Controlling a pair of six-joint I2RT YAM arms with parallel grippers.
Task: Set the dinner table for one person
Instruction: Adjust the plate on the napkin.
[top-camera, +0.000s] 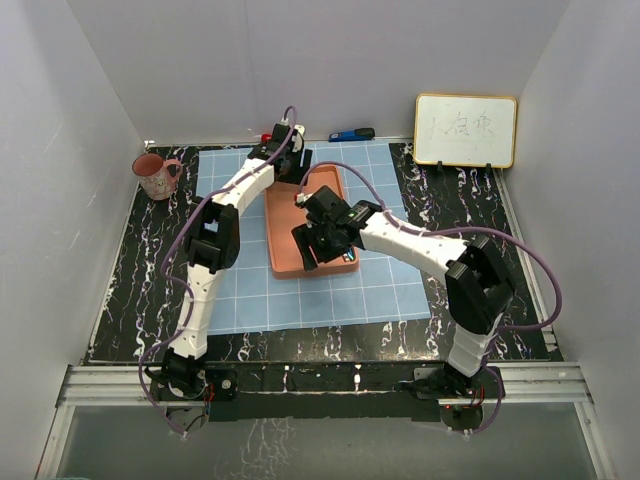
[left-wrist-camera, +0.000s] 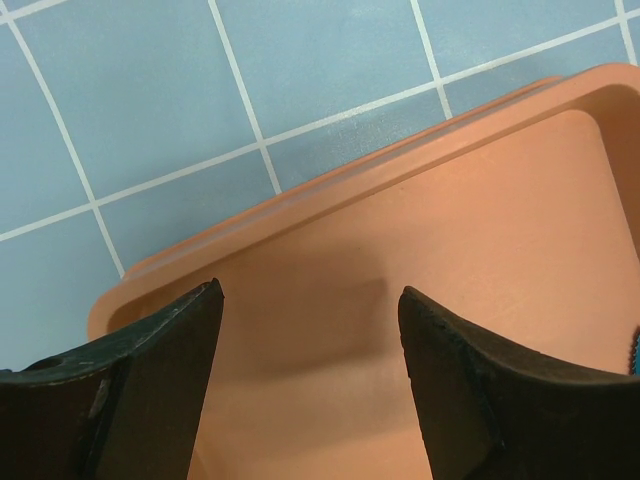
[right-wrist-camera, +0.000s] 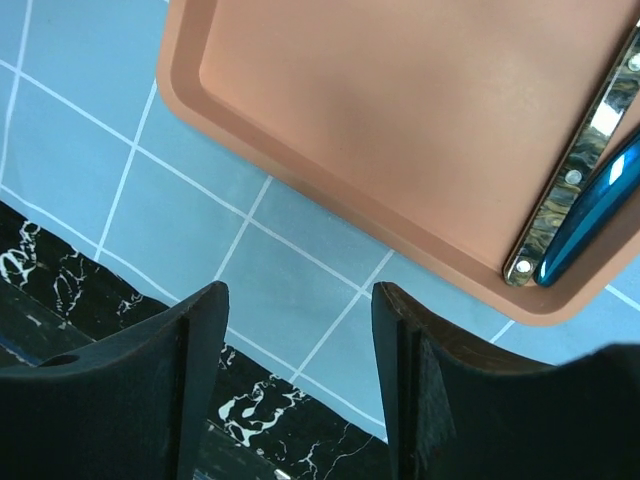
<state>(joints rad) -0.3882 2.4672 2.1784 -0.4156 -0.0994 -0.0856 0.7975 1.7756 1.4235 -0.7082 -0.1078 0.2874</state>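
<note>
- on the black marbled dinner table (top-camera: 130, 270), a light-blue gridded cloth (top-camera: 262, 300) is spread, with an orange tray (top-camera: 283, 235) laid on it.
- the left gripper (left-wrist-camera: 308, 310) is held over the tray's far end, jaws parted, nothing between them.
- the right gripper (right-wrist-camera: 298, 310) is seen above the tray's near corner, likewise parted and empty.
- a riveted marbled handle (right-wrist-camera: 575, 170) and a teal handle (right-wrist-camera: 592, 215) are laid side by side along one tray wall.
- a pink mug (top-camera: 155, 176) is stood at the table's far left.
</note>
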